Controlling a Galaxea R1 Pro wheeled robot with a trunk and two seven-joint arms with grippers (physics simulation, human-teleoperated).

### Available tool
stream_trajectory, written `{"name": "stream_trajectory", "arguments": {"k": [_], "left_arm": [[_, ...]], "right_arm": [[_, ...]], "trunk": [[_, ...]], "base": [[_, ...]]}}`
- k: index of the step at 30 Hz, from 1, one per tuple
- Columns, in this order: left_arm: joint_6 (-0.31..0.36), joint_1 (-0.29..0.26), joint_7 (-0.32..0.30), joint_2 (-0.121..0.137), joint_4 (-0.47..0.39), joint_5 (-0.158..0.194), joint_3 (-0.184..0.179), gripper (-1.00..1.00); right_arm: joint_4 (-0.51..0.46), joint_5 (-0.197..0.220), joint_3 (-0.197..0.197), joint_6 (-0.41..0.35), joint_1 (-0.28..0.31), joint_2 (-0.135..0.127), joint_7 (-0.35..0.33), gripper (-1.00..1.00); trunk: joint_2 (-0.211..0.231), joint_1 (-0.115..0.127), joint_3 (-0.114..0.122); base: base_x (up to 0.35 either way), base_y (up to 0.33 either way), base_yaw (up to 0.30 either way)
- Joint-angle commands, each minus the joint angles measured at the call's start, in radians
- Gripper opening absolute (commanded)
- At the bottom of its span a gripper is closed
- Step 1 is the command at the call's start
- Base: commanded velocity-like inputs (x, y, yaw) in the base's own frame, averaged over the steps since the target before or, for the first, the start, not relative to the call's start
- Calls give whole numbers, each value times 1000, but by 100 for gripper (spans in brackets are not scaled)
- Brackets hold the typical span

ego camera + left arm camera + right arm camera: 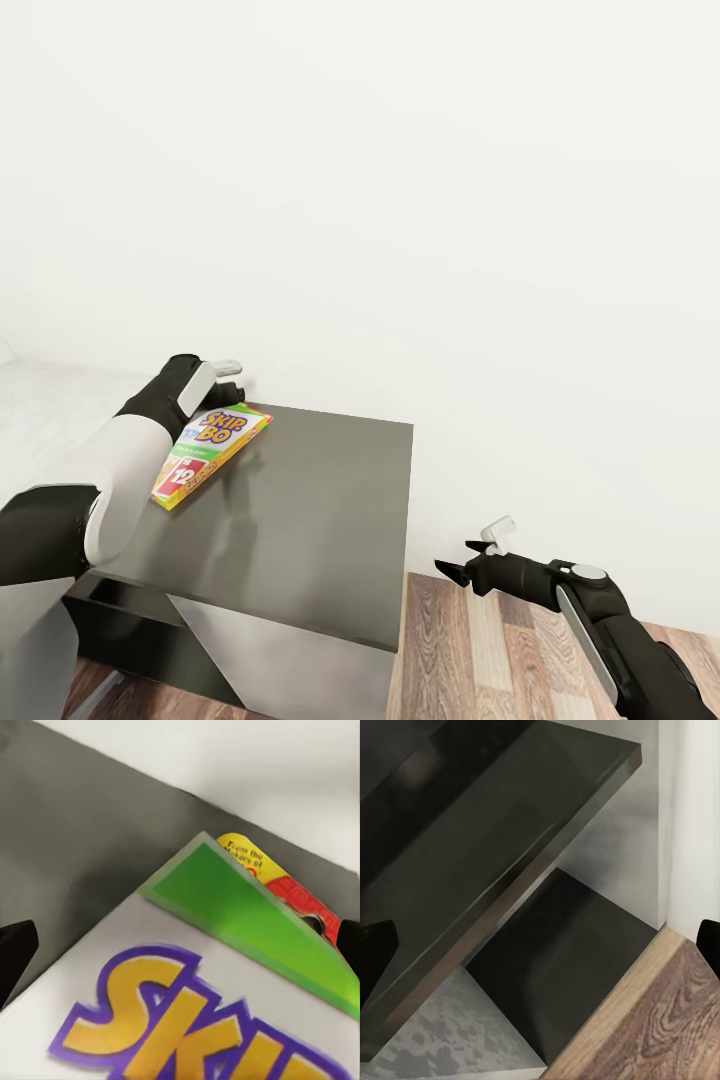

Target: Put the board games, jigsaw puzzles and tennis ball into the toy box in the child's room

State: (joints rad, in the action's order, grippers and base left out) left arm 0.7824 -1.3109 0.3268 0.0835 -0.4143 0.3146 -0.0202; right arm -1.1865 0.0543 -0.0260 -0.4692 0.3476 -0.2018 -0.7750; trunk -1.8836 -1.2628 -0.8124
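Note:
A yellow-green board game point(212, 452) with big "SKIP-BO" letters lies on the dark-grey cabinet top point(320, 510) of the table, near its far left corner. My left gripper point(230, 374) hovers over the box's far end, open, its fingertips apart and not closed on anything. In the left wrist view the same board game point(225, 945) is very close under the gripper, with one dark fingertip point(15, 952) at each side. My right gripper point(452, 558) hangs open and empty, low beside the cabinet's right side, above the wood floor.
The pale desk top point(40, 400) joins the cabinet at the left. A white wall point(400, 200) stands right behind the cabinet. Wood-plank floor point(470, 650) lies to the right; the right wrist view looks at the cabinet's edge point(510, 892) and its open lower shelf point(562, 967).

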Motion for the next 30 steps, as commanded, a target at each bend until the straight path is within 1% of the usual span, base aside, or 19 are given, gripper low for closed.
{"name": "stream_trajectory", "arguments": {"k": [1, 9, 30], "left_arm": [[6, 0, 8, 0, -1, 11, -2, 100], [16, -1, 10, 2, 0, 10, -3, 100], [5, -1, 5, -2, -5, 8, -3, 100]], "right_arm": [[-1, 6, -1, -8, 1, -1, 0, 100], [-1, 7, -2, -8, 1, -1, 0, 100], [-1, 6, -2, -8, 1, 4, 0, 100]], "trunk": [[0, 0, -1], [0, 0, -1], [0, 0, -1]], "base": [[0, 0, 0], [0, 0, 0], [0, 0, 0]]}}
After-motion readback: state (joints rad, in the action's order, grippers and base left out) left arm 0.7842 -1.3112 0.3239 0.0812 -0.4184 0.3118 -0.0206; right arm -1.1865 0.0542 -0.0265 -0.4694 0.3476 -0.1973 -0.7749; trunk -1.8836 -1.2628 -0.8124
